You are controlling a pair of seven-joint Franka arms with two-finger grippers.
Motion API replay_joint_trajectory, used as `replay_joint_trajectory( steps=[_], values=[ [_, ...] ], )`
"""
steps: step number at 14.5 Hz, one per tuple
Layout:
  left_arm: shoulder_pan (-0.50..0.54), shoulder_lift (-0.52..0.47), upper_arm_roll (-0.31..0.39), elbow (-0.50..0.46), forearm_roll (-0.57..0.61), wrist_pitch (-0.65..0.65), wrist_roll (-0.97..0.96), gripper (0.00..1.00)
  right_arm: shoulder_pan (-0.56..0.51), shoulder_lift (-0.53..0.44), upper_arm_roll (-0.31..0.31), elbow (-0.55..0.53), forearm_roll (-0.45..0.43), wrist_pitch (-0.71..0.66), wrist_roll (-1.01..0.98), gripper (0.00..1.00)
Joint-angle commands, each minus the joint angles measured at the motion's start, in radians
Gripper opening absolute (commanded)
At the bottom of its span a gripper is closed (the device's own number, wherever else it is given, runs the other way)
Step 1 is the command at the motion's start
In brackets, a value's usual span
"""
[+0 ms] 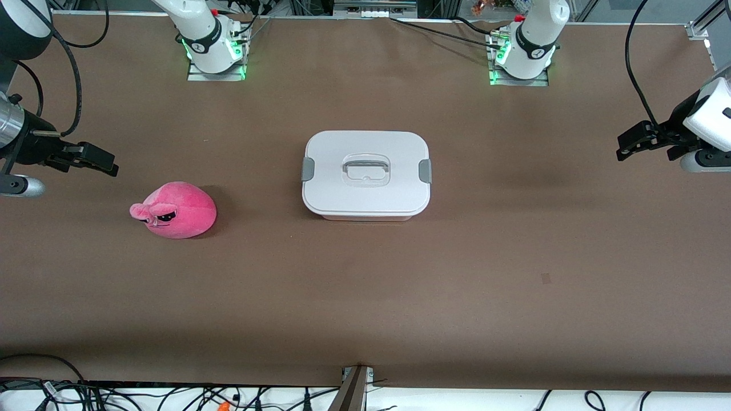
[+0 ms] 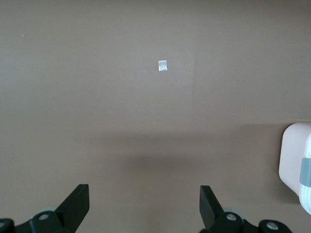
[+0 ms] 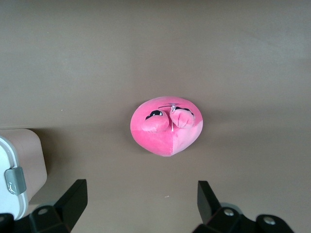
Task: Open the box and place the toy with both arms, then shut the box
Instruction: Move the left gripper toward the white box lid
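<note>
1. Pink plush toy (image 1: 174, 210): nearest item to the front camera. Sits on the brown worktop (image 1: 365, 297) toward the right arm's end, about midway between the base edge and the front-camera edge. Snout points toward the right arm's end. Free-standing, touched by nothing, well apart from the box; probably set out in the open so a gripper can come down on it without fouling the container.

2. Box (image 1: 366, 174): at the centre of the worktop, slightly farther from the front camera than the toy. White lid (image 1: 365, 148) seated, clear recessed handle (image 1: 366, 170) on top, one grey clip (image 1: 308, 169) at the end toward the right arm and one grey clip (image 1: 425, 170) at the end toward the left arm. Both appear down, so the box reads as shut and the opening step as not begun. Having one clip face each arm suits a two-arm release.

3. Right gripper (image 1: 94, 158): raised over the worktop edge at the right arm's end, above and near the toy, fingers (image 3: 73, 201) spread wide, nothing between them. Its wrist view is centred on the toy.

4. Left gripper (image 1: 637, 141): raised over the worktop edge at the left arm's end, well apart from the box, fingers (image 2: 77, 201) parted and empty. Its wrist view shows bare worktop and one end of the box.
</note>
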Motion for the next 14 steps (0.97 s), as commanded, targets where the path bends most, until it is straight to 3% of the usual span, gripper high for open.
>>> replay_joint_trajectory(
  steps=[1,14],
  values=[
    [0.014,0.002,-0.013,0.011,-0.008,-0.004,0.015,1.0,-0.01,-0.002,0.013,0.002,-0.013,-0.008,0.01,1.0],
    [-0.001,0.003,-0.046,0.028,-0.032,-0.045,0.014,1.0,-0.01,-0.002,0.013,0.001,-0.014,-0.007,0.008,1.0]
  ],
)
